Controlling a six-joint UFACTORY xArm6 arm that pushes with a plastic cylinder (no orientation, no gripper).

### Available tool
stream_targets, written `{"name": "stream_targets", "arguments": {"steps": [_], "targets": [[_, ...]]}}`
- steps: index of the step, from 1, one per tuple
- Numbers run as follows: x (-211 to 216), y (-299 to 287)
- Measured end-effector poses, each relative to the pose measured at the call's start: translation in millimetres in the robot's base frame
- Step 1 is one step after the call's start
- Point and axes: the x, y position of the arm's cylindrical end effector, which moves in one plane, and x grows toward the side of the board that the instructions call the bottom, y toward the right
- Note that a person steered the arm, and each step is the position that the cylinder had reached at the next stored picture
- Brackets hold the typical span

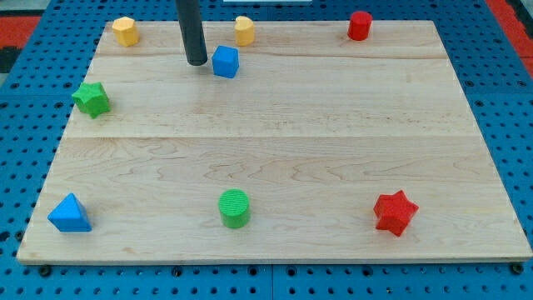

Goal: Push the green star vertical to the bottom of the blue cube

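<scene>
Pale wooden bench [275,167] on blue pegboard. Left to right:

- Blue plastic pyramid-like block [69,214], bottom-left corner.
- Green plastic star [92,98], at the left edge, upper half, well apart from the cube.
- Yellow plastic block [124,31], shape unclear, top-left corner.
- My tip [196,61], end of a straight dark rod, near the top edge, just left of the blue plastic cube [226,62]; contact unclear. No fingers on this rig; rod holds nothing.
- Green ribbed cylinder [234,207], bottom edge, middle.
- Second yellow block [244,30], top edge.
- Red block [359,25], top-right.
- Red star [394,212], bottom-right.
</scene>
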Motion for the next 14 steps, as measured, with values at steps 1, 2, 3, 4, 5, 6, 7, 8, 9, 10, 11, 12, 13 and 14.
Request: {"name": "stream_targets", "arguments": {"steps": [1, 2, 3, 4, 5, 6, 7, 8, 9, 10, 11, 12, 13, 14], "targets": [[2, 14], [2, 9], [2, -69], [-3, -177], [22, -193], [88, -193], [113, -186], [101, -174], [89, -192], [88, -131], [88, -105], [83, -172], [67, -136], [65, -89]]}}
